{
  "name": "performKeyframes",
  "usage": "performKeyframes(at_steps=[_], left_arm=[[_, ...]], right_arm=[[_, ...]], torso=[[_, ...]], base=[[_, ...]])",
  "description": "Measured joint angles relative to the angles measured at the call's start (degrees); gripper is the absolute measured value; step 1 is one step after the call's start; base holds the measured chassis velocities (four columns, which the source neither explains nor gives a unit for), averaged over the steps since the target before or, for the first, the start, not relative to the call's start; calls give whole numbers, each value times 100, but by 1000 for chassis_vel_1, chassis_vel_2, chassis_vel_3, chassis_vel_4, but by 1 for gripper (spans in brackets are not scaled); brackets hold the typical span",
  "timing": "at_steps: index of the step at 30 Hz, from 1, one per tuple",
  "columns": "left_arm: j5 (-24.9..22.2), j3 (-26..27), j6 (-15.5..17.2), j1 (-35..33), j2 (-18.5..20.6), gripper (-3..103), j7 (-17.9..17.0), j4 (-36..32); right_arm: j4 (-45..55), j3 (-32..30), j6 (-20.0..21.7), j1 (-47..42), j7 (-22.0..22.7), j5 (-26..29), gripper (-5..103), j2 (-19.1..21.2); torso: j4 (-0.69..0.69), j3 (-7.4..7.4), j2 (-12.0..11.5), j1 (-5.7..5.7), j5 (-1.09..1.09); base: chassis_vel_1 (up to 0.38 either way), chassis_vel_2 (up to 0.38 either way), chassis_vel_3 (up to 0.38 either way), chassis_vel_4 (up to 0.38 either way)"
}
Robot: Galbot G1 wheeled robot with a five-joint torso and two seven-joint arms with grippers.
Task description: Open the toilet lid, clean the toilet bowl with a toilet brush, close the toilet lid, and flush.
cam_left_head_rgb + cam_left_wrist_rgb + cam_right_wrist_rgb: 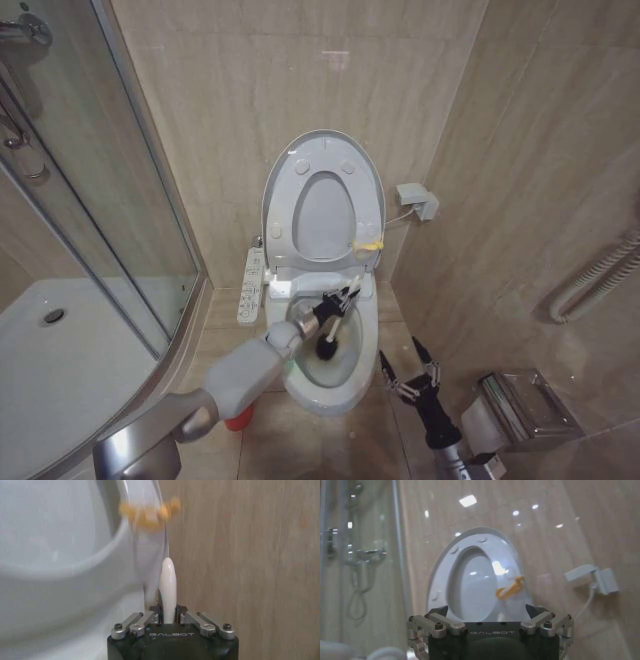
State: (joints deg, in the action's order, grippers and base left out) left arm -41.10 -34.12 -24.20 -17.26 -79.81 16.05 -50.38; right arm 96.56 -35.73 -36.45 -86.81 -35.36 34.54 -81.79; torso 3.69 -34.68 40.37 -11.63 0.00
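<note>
The toilet lid [300, 160] stands upright against the wall with the seat ring raised in front of it; it also appears in the right wrist view as the lid [444, 564]. My left gripper [338, 303] hangs over the toilet bowl [340, 402], shut on the toilet brush [327, 349]. Its dark head is down inside the stained basin. The white handle [168, 588] sticks out between the left gripper's [169, 615] fingers. To the right of the bowl, low down, my right gripper [408, 372] is open and holds nothing; its fingers [441, 612] are spread.
A red cup holder [236, 421] peeks out under my left arm beside the bowl. A control panel [251, 285] hangs left of the seat. The glass shower enclosure [90, 230] takes the left. A metal toilet paper holder and a looped, ribbed hose are on the right.
</note>
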Motion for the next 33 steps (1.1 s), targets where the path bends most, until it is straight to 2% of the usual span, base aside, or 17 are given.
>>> performKeyframes(at_steps=[4,6,10,17,21,24,30,31,33], left_arm=[[-212,-378,-55,231,113,19,21,147],[-286,-781,-59,313,285,19,53,327],[-365,-1126,-59,347,454,19,57,334],[-598,-1192,-51,499,340,19,-43,87],[-597,-1162,-86,497,185,19,-42,234],[-456,-1126,-148,350,194,19,-18,497],[-534,-1083,-159,463,78,19,-40,374],[-598,-1040,-160,582,-55,19,-54,297],[-635,-992,-164,700,-225,19,-50,302]], right_arm=[[-43,-89,47,94,67,3,100,-142],[-103,-100,76,152,110,10,100,-190],[-176,-94,90,165,127,-51,100,-177],[-170,-131,87,143,122,-84,100,-91],[-129,-140,86,114,109,-76,100,-83],[-120,-117,79,95,84,-73,100,-91],[-155,-106,78,129,76,-66,100,-101],[-162,-105,82,148,78,-65,100,-110],[-178,-103,84,161,80,-68,100,-129]], torso=[[3,0,0,0,-1],[-4,0,0,0,0],[-5,0,0,0,-1],[0,-1,0,0,1],[4,0,0,0,0],[-7,-2,-1,-1,0],[-9,-2,-1,-1,1],[0,0,0,0,0],[4,0,0,0,2]], base=[[0,0,0,0],[0,0,0,0],[0,0,0,0],[0,0,0,0],[0,0,0,0],[0,0,0,0],[0,0,0,0],[0,0,0,0],[0,0,0,0]])
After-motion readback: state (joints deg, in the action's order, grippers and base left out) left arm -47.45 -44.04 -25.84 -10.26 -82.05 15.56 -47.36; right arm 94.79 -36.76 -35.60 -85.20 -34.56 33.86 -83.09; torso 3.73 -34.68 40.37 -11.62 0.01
